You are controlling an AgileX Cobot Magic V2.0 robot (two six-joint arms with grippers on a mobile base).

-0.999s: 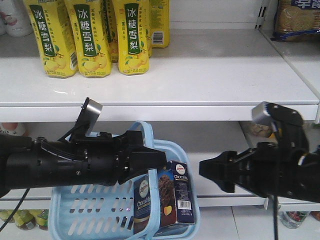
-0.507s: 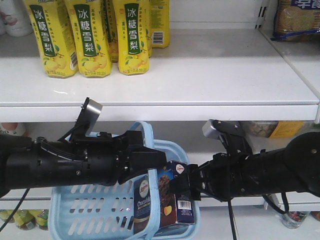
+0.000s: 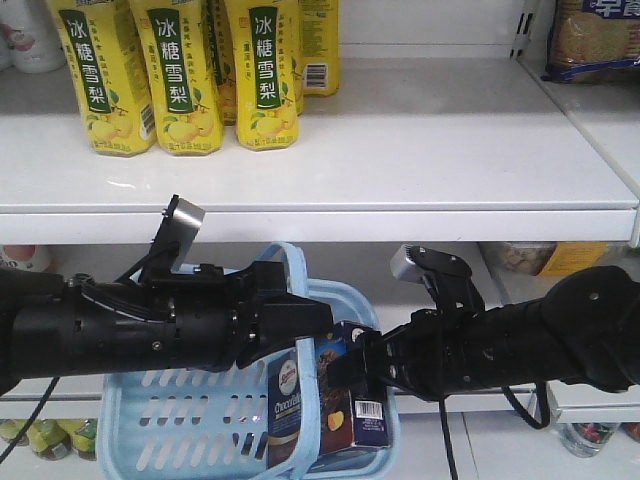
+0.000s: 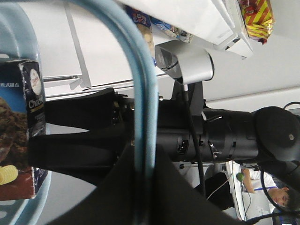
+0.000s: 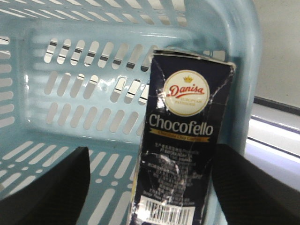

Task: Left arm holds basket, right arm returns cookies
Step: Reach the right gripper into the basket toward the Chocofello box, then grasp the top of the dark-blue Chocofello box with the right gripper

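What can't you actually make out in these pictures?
1. Front view: the basket floor, cut off by the bottom edge.
2. Right wrist view: the right gripper fingers are dark blurs; contact with the cookies unclear.
3. Left wrist view: the left gripper tips, blurred black around the handle.

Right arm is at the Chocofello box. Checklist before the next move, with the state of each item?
1. Left hand shut on the basket handle: ok.
2. Chocofello box between the right hand fingers: ok, one on each side in the right wrist view.
3. Right hand shut on the box: not ok, it is open, with a gap beside one finger.
4. Box standing on end against the basket wall: ok.
5. Lift path clear of the handle: cannot tell.
6. Bare shelf space beside the yellow bottles: ok.
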